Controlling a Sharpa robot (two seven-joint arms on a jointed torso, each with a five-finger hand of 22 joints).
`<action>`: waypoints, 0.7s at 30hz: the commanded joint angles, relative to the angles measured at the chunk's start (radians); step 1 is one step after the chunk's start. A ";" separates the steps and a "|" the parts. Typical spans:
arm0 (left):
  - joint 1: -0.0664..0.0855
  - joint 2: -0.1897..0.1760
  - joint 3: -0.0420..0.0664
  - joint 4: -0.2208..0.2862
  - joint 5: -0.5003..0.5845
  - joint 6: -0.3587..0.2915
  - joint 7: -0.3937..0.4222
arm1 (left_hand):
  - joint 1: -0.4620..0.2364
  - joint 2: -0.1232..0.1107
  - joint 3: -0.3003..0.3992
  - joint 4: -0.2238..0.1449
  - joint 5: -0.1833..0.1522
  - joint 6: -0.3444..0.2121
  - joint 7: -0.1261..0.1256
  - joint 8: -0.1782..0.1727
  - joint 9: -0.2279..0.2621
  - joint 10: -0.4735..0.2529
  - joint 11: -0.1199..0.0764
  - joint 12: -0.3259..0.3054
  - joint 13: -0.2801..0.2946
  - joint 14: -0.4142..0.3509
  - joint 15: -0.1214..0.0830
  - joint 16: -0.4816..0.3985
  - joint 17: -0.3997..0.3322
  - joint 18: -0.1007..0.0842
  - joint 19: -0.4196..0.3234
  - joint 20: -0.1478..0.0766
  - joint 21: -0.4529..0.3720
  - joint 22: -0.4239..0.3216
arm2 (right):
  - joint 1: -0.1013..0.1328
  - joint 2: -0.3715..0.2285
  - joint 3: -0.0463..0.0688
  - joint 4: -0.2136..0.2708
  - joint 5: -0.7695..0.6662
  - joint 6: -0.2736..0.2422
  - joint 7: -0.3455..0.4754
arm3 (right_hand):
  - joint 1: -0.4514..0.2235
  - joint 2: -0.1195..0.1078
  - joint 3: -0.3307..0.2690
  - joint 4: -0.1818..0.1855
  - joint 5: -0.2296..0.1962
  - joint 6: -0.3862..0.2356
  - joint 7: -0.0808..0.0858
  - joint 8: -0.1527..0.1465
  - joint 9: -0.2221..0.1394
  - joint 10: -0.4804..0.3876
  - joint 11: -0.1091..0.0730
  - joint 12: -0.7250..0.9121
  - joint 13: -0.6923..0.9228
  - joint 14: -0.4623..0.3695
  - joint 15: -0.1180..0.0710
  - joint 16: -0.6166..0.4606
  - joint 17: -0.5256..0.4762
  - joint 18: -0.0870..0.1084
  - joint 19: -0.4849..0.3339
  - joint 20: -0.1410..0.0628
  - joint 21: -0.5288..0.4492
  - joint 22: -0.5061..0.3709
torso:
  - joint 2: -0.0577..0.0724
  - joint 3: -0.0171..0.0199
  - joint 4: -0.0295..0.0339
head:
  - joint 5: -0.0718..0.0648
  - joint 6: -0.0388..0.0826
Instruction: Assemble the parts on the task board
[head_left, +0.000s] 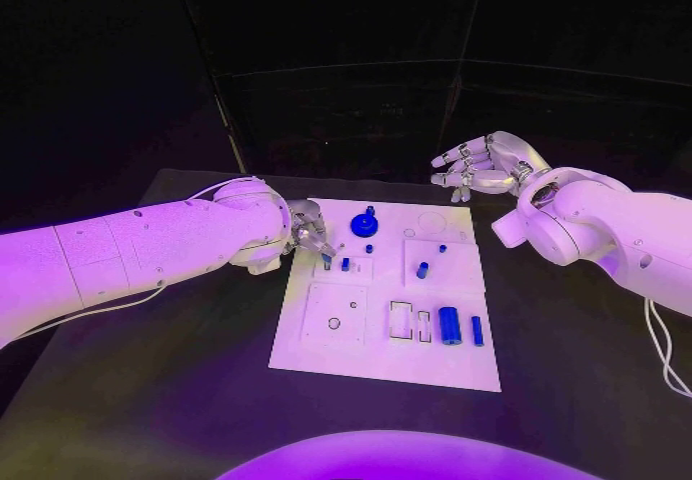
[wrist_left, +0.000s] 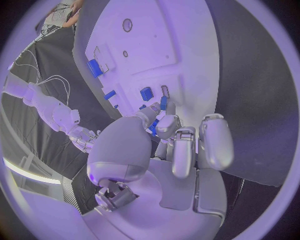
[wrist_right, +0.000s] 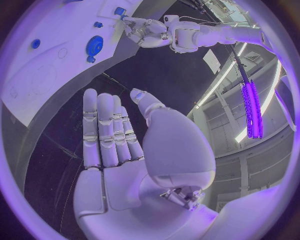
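Left hand (head_left: 307, 232) sits low over the board's (head_left: 368, 355) far left part, fingers curled down. Its fingertips (wrist_left: 164, 125) pinch a small blue peg (head_left: 326, 263), tip above the board surface. A second small peg (head_left: 345, 264) stands just beside those fingertips, on the side toward the board's middle.

Right hand (head_left: 483, 165) hangs above the table beyond the board's far right corner, well apart from the board. Palm open, fingers (wrist_right: 106, 135) straight and side by side, holding nothing.

Parts on the board: a round blue gear (head_left: 365, 224) just past the left hand, toward the far edge, with a short stub on top. A tiny blue piece (head_left: 368, 248) lies near it. A short cylinder (head_left: 423, 270) lies between the two hands, closer to the left one. A tiny dot (head_left: 441, 247) sits just beyond it.

At the near right, away from both hands: a wide blue block (head_left: 450, 325) and a thin bar (head_left: 477, 330) side by side, next to two empty rectangular slots (head_left: 401, 320).
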 joint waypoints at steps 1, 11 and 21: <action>0.000 0.001 0.000 0.001 -0.019 0.031 0.003 | -0.001 0.011 0.099 -0.090 0.001 0.003 -0.008 0.007 0.105 0.004 0.000 0.002 -0.001 0.106 -0.006 0.003 0.263 -0.011 0.007 -0.003 0.004 0.001 | 0.002 0.000 0.001 0.000 -0.001 0.005 0.007 | -0.001 0.010 0.001 0.007 0.006 -0.005 0.000 0.004 0.001 -0.003 -0.001 -0.003 -0.001 -0.007 -0.001 0.003 -0.002 0.004 0.000 0.000 -0.005 -0.001 | 0.000 -0.0001 -0.0005 | 0.000 0.000; -0.001 -0.002 0.000 0.009 -0.029 0.063 0.000 | -0.002 0.010 0.101 -0.091 0.001 0.002 -0.007 0.007 0.105 0.003 -0.001 0.001 -0.003 0.106 -0.006 0.003 0.263 -0.011 0.007 -0.003 0.004 0.000 | 0.002 -0.001 0.001 0.001 -0.001 0.005 0.006 | -0.001 0.010 0.001 0.007 0.006 -0.005 0.000 0.004 0.001 -0.003 -0.001 -0.003 -0.001 -0.007 -0.001 0.003 -0.002 0.004 0.000 0.000 -0.005 -0.001 | 0.000 -0.0005 0.0005 | -0.001 -0.006; -0.002 -0.008 0.000 0.011 -0.036 0.085 -0.002 | -0.003 0.009 0.104 -0.092 0.001 0.003 -0.007 0.008 0.106 0.004 -0.001 0.002 -0.002 0.106 -0.006 0.003 0.263 -0.011 0.007 -0.003 0.004 0.000 | 0.002 -0.001 0.001 0.000 -0.001 0.005 0.007 | -0.001 0.010 0.001 0.007 0.006 -0.005 0.000 0.004 0.001 -0.003 -0.001 -0.003 -0.001 -0.007 -0.001 0.003 -0.002 0.004 0.000 0.000 -0.005 -0.001 | 0.000 -0.0002 0.0001 | 0.002 -0.007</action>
